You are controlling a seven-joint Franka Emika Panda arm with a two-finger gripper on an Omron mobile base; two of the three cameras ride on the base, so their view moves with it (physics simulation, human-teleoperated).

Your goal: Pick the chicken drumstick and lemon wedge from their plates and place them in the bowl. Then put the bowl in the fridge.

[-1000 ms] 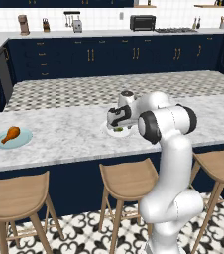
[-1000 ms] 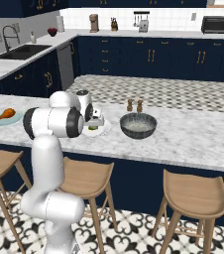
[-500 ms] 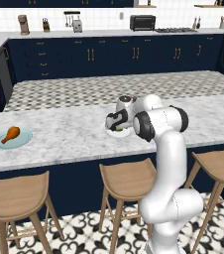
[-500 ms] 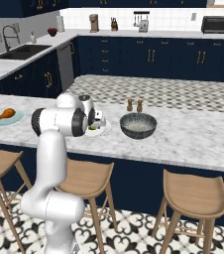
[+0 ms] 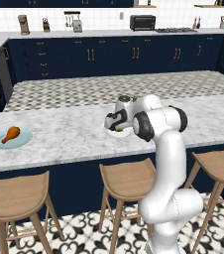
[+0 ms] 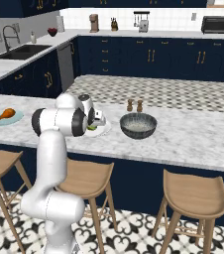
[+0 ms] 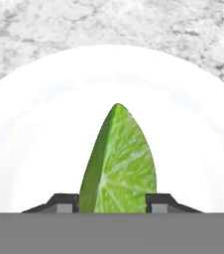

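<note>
The green-yellow lemon wedge (image 7: 118, 163) lies on the white plate (image 7: 39, 124), pointed end away from the hand. My gripper (image 7: 112, 204) is low over it and closed on it, one finger tip on each side of the wedge's wide end. From the base views the gripper (image 5: 115, 122) hangs just above the white plate (image 5: 112, 133) at the middle of the island. The orange-brown chicken drumstick (image 5: 10, 134) rests on the pale blue plate (image 5: 26, 139) far to the left. The dark grey bowl (image 6: 139, 125) stands right of the white plate (image 6: 103, 131). The fridge is out of view.
Salt and pepper shakers (image 6: 134, 105) stand behind the bowl. Three wooden stools (image 5: 129, 181) line the island's near side. Navy cabinets and a back counter with a toaster oven (image 5: 142, 22) run along the far wall; a sink (image 6: 22, 49) sits at left.
The hand has come down closer onto the white plate, so the fingers now straddle the lemon wedge. The drumstick, plates and bowl have not moved.
</note>
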